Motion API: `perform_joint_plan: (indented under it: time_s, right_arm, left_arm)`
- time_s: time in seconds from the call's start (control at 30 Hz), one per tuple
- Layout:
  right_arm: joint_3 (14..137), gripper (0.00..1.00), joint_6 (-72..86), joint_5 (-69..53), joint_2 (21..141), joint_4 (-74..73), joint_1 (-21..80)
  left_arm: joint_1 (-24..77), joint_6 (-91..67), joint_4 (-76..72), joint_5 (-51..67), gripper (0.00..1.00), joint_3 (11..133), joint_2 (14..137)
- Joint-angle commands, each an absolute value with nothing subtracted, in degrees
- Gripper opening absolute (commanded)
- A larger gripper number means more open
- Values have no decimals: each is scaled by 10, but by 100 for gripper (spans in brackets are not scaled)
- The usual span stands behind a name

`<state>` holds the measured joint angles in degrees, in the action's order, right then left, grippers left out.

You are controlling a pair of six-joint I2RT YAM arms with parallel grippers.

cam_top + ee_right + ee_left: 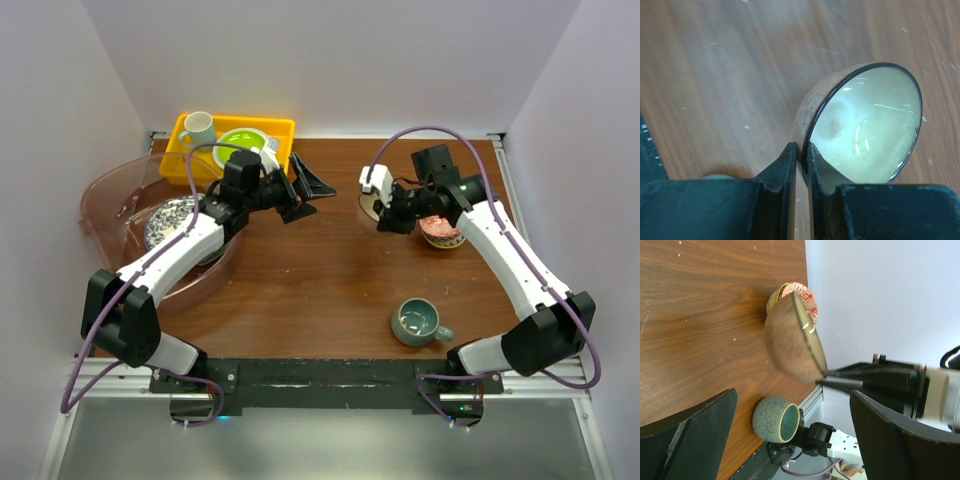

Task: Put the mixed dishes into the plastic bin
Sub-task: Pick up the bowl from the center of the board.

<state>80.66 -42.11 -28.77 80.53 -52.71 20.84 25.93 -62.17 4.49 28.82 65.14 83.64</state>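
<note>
Right gripper (801,152) pinches the cream-tan bowl (865,125) by rim; mouth tilted toward wrist.

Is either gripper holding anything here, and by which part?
The right gripper pinches the cream-tan round bowl by its dark rim, with one finger inside and one outside. The left gripper is open and holds nothing.

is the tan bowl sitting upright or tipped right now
Tipped: the cream-tan bowl hangs at a slant to the table, its rim pinched by the right gripper. Lifted clear of the table.
</note>
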Motion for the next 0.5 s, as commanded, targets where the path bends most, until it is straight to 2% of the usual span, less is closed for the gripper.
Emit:
perform_joint_plan:
  time_s: [0.0, 0.2, 0.47]
  right_arm:
    - [824, 0, -461, -324, 780, -494, 238]
    - [817, 0, -480, -308, 783, -493, 283]
    - [815, 0, -490, -280, 787, -482, 314]
  left_arm:
    - [265, -639, 35, 273, 100, 667, 838]
    - [275, -654, 70, 251, 100, 677, 860]
    - [307, -633, 216, 191, 99, 755, 920]
